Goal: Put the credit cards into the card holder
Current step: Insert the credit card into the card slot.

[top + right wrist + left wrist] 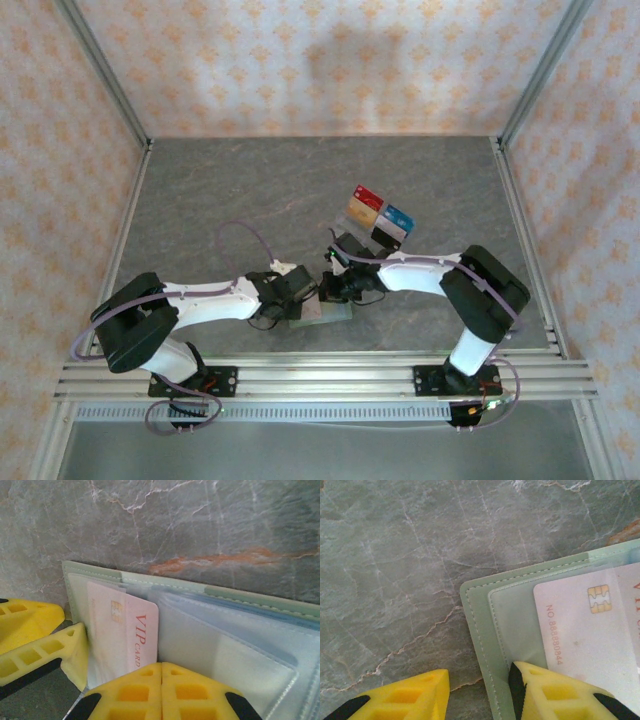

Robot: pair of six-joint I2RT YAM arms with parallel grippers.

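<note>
The sage-green card holder [325, 312] lies open on the table between my two grippers. A pale credit card [585, 630] marked VIP sits partly inside its clear left pocket [125, 630]. My left gripper [479, 674] is open. Its right finger [545, 690] rests on the holder's inner pocket, and its left finger [420, 695] is over bare table beside the holder's edge [480, 610]. My right gripper [161, 666] is shut with nothing between its fingers, its joined tips at the near edge of the pale card. More credit cards [380, 213], red, orange, blue and black, lie further back.
The spare cards rest in a small tray [392, 238] behind the right arm. The grey marbled tabletop [230, 200] stretches to patterned walls and metal frame posts. The left gripper's yellow fingers [35, 630] crowd the holder's left end.
</note>
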